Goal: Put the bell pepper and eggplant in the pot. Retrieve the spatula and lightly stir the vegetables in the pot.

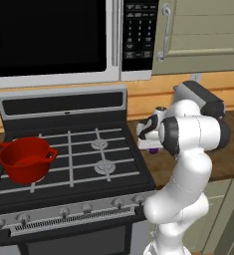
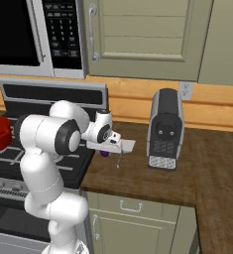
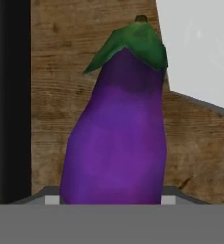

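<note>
The wooden bench [image 2: 187, 163] carries the eggplant [image 3: 116, 128] directly below the hand [image 2: 113, 144], the spatula [image 2: 124, 147] just beside it, and a coffee machine [image 2: 165, 129] farther off. The stove [image 1: 68, 149], right beside the hand, carries the pot [image 1: 25, 158].

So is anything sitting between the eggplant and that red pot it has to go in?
Nothing visible does. The eggplant is at the gripper over the wooden counter; between it and the pot lie only flat stove grates.

Base views flank the arm; hand view nears, perhaps touches, eggplant [image 3: 116, 138].
</note>
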Robot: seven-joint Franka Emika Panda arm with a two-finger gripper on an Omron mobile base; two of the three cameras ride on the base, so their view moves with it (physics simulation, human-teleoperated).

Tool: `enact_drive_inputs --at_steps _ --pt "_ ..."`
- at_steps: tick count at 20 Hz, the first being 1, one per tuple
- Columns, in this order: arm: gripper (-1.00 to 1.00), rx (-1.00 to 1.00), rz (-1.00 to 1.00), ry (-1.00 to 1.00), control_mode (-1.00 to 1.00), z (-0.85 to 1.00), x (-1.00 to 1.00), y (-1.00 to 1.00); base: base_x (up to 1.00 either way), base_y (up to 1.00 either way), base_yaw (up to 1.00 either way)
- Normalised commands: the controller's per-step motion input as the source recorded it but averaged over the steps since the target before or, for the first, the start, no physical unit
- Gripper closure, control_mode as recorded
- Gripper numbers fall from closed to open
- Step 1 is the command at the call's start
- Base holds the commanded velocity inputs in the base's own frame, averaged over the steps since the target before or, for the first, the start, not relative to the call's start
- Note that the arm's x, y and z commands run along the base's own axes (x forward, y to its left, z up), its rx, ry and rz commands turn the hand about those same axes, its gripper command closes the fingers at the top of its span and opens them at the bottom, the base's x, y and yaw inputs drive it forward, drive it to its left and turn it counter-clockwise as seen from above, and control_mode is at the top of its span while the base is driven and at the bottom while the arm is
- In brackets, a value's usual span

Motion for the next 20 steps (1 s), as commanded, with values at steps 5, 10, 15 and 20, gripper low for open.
enact_drive_inputs --at_steps 5,10,15,20 --pt "1.0 -0.01 0.01 -0.17 -1.0 0.77 -0.57 0.06 0.0 0.0 0.0" --pt "1.0 0.0 0.0 -0.2 -1.0 1.0 -0.98 0.0 0.0 0.0 0.0" --pt "1.0 0.0 0.0 -0.1 -1.0 1.0 -1.0 0.0 0.0 0.0 0.0" --pt "1.0 0.0 0.0 -0.08 -1.0 1.0 -0.85 0.0 0.0 0.0 0.0"
